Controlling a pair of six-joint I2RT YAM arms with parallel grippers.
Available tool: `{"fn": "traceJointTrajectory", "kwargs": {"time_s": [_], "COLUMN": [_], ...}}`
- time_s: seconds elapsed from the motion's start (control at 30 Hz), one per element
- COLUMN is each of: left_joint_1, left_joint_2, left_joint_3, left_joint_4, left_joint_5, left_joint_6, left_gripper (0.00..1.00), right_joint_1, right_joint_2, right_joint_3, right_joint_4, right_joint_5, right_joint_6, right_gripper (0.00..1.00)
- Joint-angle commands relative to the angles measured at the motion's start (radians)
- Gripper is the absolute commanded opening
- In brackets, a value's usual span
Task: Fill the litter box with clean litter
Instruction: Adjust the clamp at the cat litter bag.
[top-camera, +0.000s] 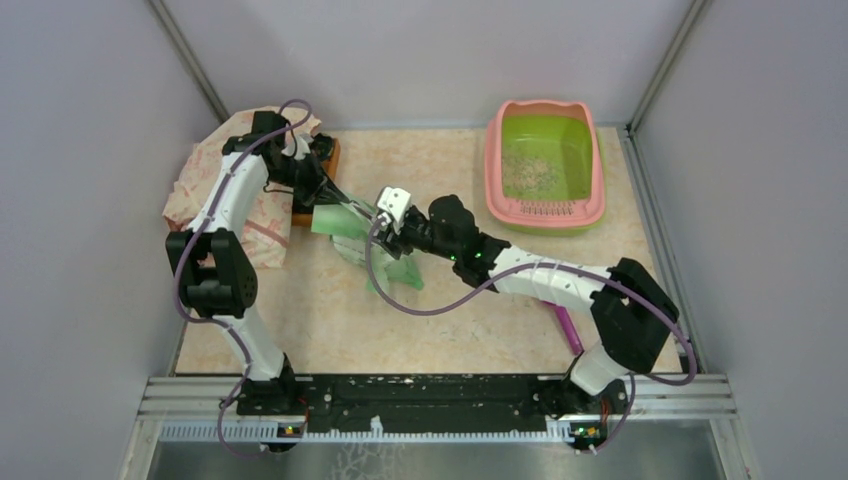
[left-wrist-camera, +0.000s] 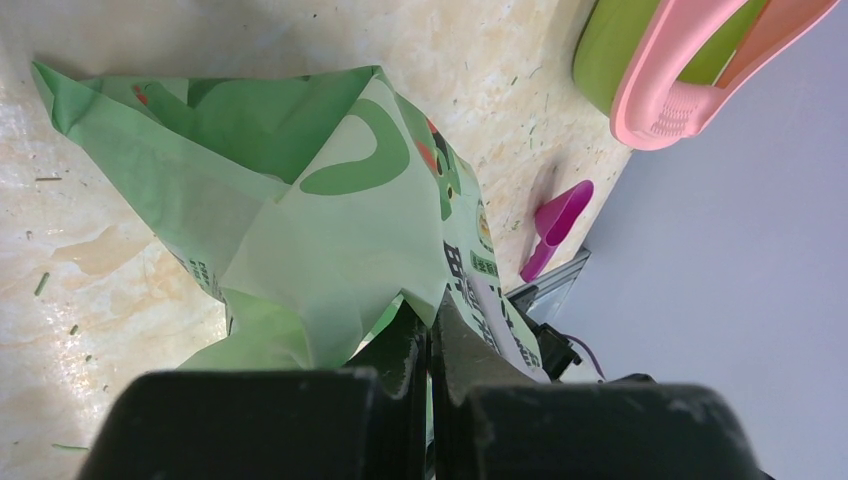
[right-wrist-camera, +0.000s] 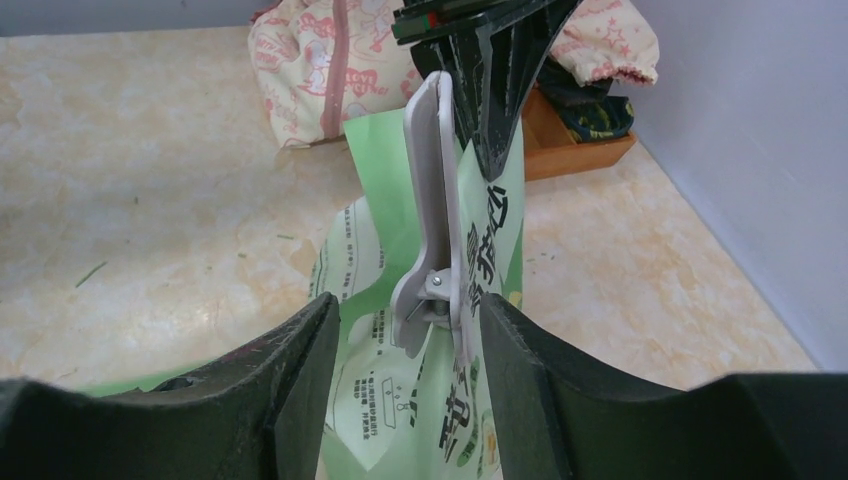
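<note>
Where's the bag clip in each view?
Top external: clip at centre, on the bag, at the right gripper.
Left wrist: clip partly in view, on the bag, right of the gripper's fingers.
Right wrist: clip at centre, upright on the bag, between the gripper's fingers.
Shared landmark: the bag.

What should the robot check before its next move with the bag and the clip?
1. Left gripper pinching the light green printed plastic bag: ok.
2. Pale grey plastic clip sits inside the open right gripper: ok.
3. Clip off the bag: not ok, it is clamped on.
4. Room in the pink-rimmed, green plastic litter box: ok, only thin beige litter granules.
5. Bag mouth pointing up: cannot tell.
</note>
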Motion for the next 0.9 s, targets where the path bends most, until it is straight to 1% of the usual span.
{"fn": "traceJointTrajectory", "kwargs": {"time_s": [0.0,0.27,0.63,0.7,0.87], "left_joint_1": [0.013,0.013,0.013,0.013,0.012], "left_joint_2": [-0.074,-0.075,-0.079,-0.080,-0.084], "left_joint_3": [0.018,0.009,0.009,0.009,0.009], "left_joint_4": [0.057,0.068,0.079,0.080,0.080], "left_joint_5": [0.072,0.081,0.095,0.098,0.101], "left_joint_6": [-0.010,-0.013,-0.022,-0.024,-0.027], "left_gripper": [0.00,0.00,0.00,0.00,0.00], "right_joint_1": [0.003,0.003,0.002,0.002,0.000], "right_joint_2": [0.022,0.037,0.079,0.080,0.089], "right_joint_3": [0.041,0.038,0.100,0.112,0.178], "right_joint_4": [0.087,0.102,0.035,0.016,-0.082], "right_joint_5": [0.014,0.034,0.074,0.078,0.087], "right_joint_6": [0.008,0.012,-0.002,-0.002,-0.002], "right_gripper": [0.52,0.43,0.33,0.29,0.13]}}
